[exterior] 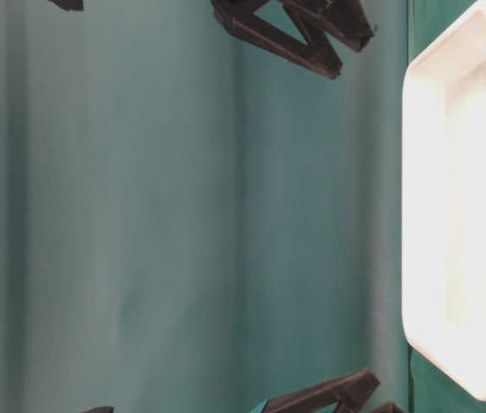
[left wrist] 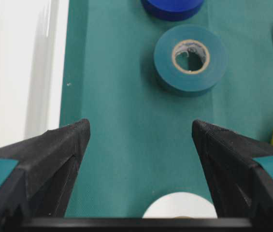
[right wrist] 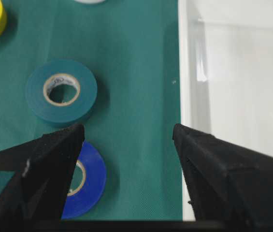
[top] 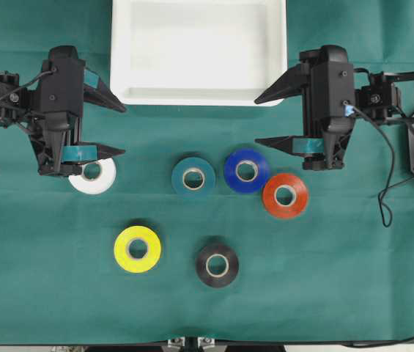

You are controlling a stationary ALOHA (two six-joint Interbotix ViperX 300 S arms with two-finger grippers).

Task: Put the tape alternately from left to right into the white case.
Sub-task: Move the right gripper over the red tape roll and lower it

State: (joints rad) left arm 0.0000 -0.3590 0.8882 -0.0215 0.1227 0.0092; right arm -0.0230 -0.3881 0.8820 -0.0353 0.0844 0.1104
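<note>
overhead: straight down on the whole table; table-level: close, turned sideways, at the white case (exterior: 458, 215); wrist views: near, facing inward; both share the teal roll (left wrist: 190, 58)

Six tape rolls (top: 217, 265) lie scattered before the white case (top: 198, 97).

Seen from overhead, 2 black arms reach in from opposite sides, each gripper pointing toward the middle. The left gripper (top: 117, 130) has its jaws spread wide with nothing between them. The right gripper (top: 264, 119) mirrors it, jaws equally wide and empty. Both wrists sit tilted, fingers tapering to thin tips.
</note>
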